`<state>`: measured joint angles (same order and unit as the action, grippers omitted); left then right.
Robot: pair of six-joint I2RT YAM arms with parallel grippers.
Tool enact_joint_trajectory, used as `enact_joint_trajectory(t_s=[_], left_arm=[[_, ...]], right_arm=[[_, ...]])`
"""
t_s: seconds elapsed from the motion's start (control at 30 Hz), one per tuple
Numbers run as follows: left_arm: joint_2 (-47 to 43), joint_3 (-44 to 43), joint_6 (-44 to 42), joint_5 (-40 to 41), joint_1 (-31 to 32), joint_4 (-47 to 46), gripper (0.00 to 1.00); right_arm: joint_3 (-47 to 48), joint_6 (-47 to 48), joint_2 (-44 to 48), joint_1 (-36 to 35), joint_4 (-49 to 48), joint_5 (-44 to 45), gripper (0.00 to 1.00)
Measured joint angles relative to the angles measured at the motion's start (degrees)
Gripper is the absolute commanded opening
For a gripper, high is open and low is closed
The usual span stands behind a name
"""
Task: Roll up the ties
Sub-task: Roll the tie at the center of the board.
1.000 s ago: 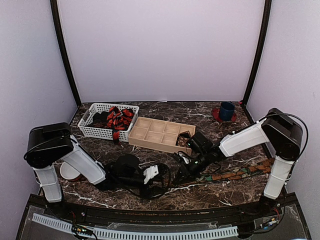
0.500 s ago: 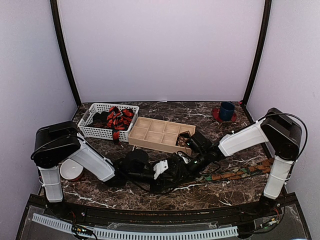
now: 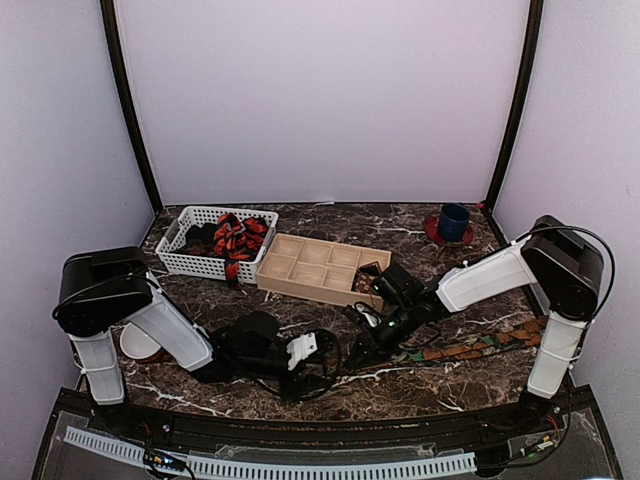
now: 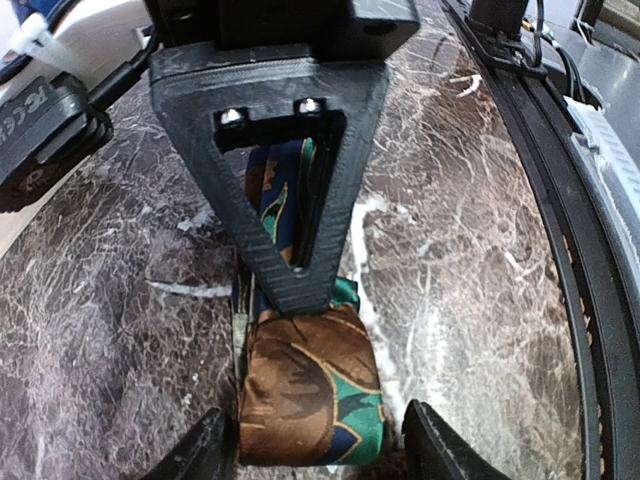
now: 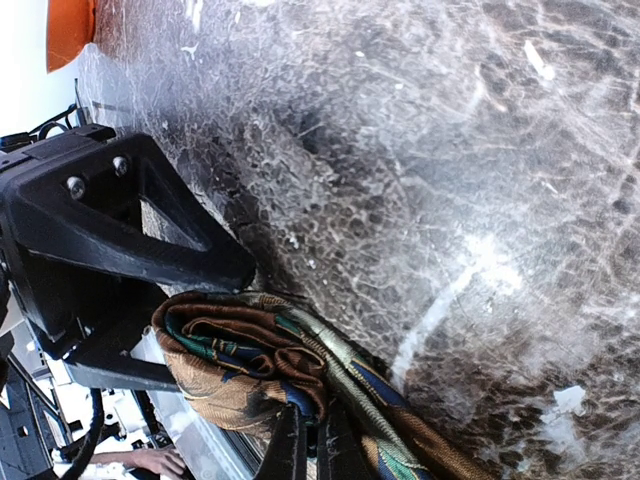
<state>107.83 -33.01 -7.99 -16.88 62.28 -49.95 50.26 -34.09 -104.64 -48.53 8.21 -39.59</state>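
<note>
Top external view: on the marbled bench [image 3: 400, 395] both arms reach inward and meet near the front middle. The left fingers [image 3: 326, 352] and the right fingers [image 3: 364, 342] sit almost tip to tip. A brown-orange tie with green patches [image 3: 470, 350] runs flat from that meeting point toward the right arm's base. Farther back stand a white basket [image 3: 200, 264] holding red-and-black striped ties [image 3: 238, 237] and, beside it, a wooden compartment tray [image 3: 310, 288]. A blue cup [image 3: 455, 220] sits at the far right corner.

Left wrist view: the tie's end is wound into a fat roll [image 4: 310, 395] lying on the bench. The left fingers [image 4: 205, 450] stand apart, one on each side of the roll and close to it, with a sliver of bench showing at the right-hand one. The right arm's black triangular finger [image 4: 270, 90] comes down from above with its tip on top of the roll, and the flat strip of tie shows behind it.

Right wrist view: the right fingers [image 5: 295, 450] are pressed together, their tips pushed into the roll's layered folds [image 5: 250, 360]. I cannot tell whether fabric is pinched between them. The left arm's black finger [image 5: 190, 255] sits just beside the roll.
</note>
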Motion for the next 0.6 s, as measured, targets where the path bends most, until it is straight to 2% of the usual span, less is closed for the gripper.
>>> enact_joint_trajectory(t_s=[0.07,0.17,0.37,0.6], left_arm=[[0.00,0.00,0.07,-0.04,-0.02,0.15,0.44],[0.00,-0.46,-0.24,-0.28,-0.11,0.42,0.40],[0.22,-4.74,-0.39,-1.22,0.09,1.81,0.38],[4.68,-9.38,-0.35,-2.16,0.28,1.18,0.38]], right_arm=[[0.00,-0.02,0.00,0.00,-0.02,0.00,0.00],[0.00,-0.02,-0.04,0.00,-0.02,-0.07,0.00],[0.00,0.00,-0.07,0.09,-0.02,-0.22,0.00],[0.17,0.00,-0.33,0.35,0.26,-0.72,0.00]])
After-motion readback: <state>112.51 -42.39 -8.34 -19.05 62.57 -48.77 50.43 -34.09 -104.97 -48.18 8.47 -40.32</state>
